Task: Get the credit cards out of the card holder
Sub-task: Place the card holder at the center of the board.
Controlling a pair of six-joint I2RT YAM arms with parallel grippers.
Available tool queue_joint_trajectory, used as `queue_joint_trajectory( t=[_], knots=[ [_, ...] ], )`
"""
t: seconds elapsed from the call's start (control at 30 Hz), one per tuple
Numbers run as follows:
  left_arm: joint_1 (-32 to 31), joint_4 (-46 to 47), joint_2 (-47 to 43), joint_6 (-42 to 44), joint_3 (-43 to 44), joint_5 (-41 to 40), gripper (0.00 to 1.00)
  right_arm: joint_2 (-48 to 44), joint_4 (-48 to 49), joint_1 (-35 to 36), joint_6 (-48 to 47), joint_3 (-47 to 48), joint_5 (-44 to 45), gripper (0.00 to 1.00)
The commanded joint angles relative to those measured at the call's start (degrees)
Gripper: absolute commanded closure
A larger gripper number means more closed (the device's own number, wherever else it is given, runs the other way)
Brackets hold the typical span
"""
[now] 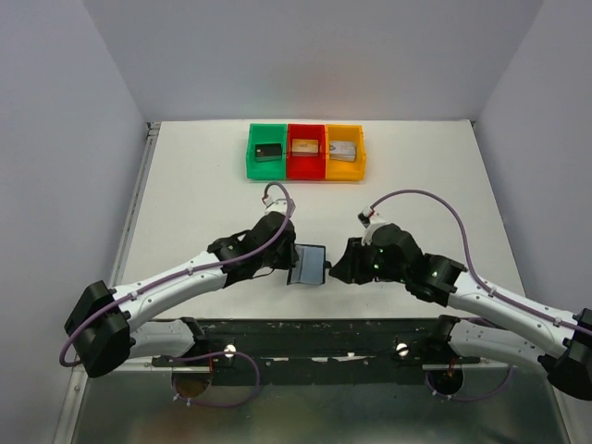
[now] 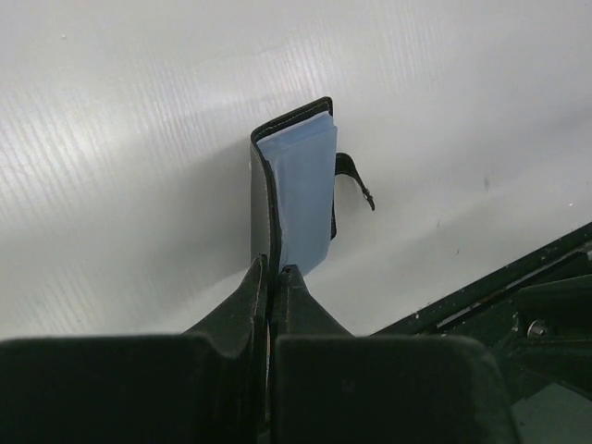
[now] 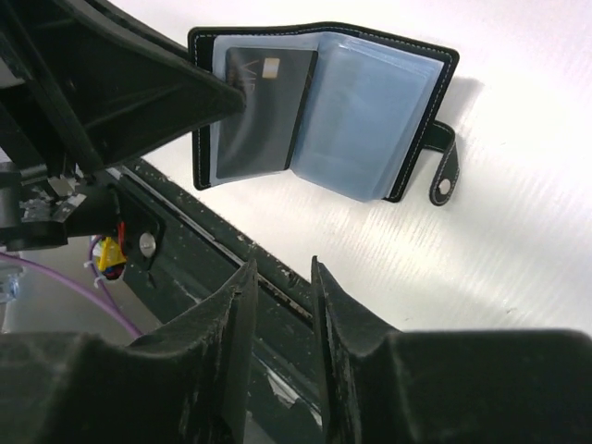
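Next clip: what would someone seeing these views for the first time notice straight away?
The open card holder at mid-table, pinched by one cover in the shut left tool, its blue-grey inside showing. A dark credit card is tucked inside it, and the right tool hovers just beside, jaws slightly apart and empty. At the far edge stands a row of green, red and yellow bins.

A robotics lab cell: plain white walls (image 1: 305, 55) box in a white bench (image 1: 203, 213), two arms (image 1: 176, 282) bolted to its black rail (image 1: 314, 338), three coloured bins (image 1: 306, 151) at the back.
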Motion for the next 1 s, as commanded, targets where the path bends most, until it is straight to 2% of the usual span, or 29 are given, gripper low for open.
queue_joint_trajectory(
  t=[0.0,0.23,0.37,0.6,0.97],
  knots=[
    [5.3,15.2,-2.9,-4.4,-7.2,9.9,1.0,0.9,8.6,-0.5,0.6,-4.0,3.5,0.64],
    [10.2,27.1,-3.2,-7.3,-14.3,18.4,1.0,3.8,16.0,-1.1,0.6,-6.5,2.4,0.69],
    [11.9,31.2,-2.5,-8.2,-16.4,21.4,1.0,9.1,19.9,-2.3,0.9,-6.5,-2.8,0.72],
    [15.0,33.4,-1.6,-7.9,-18.6,24.8,1.0,20.7,26.7,-6.7,1.9,-5.2,-10.5,0.76],
    [17.7,36.2,7.1,-7.0,-18.6,30.4,1.0,30.0,32.1,-9.4,2.5,-3.2,-16.1,0.76]
  ],
)
